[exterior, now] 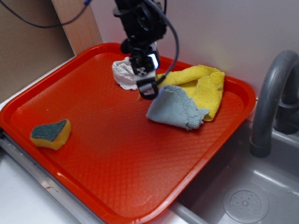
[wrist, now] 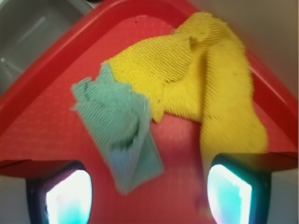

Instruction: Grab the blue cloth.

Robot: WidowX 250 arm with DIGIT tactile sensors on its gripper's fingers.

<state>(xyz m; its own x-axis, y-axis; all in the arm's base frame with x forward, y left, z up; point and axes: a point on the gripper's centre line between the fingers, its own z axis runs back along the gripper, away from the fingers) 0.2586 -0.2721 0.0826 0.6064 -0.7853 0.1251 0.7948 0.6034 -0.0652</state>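
The blue cloth (exterior: 175,110) is a small crumpled grey-blue piece on the red tray (exterior: 117,154), lying partly over the front edge of the larger yellow cloth (exterior: 201,86). My gripper (exterior: 147,88) hangs just left of the blue cloth's near corner, a little above the tray. In the wrist view the blue cloth (wrist: 121,128) lies ahead, its near corner reaching between the two bright fingertips (wrist: 70,198), and the yellow cloth (wrist: 201,88) spreads behind and to the right. The gripper (wrist: 149,196) is open and holds nothing.
A white wad (exterior: 125,73) sits behind the gripper on the tray. A yellow sponge with a dark green top (exterior: 50,133) lies at the tray's left. A grey faucet (exterior: 271,102) and sink basin (exterior: 243,200) are on the right.
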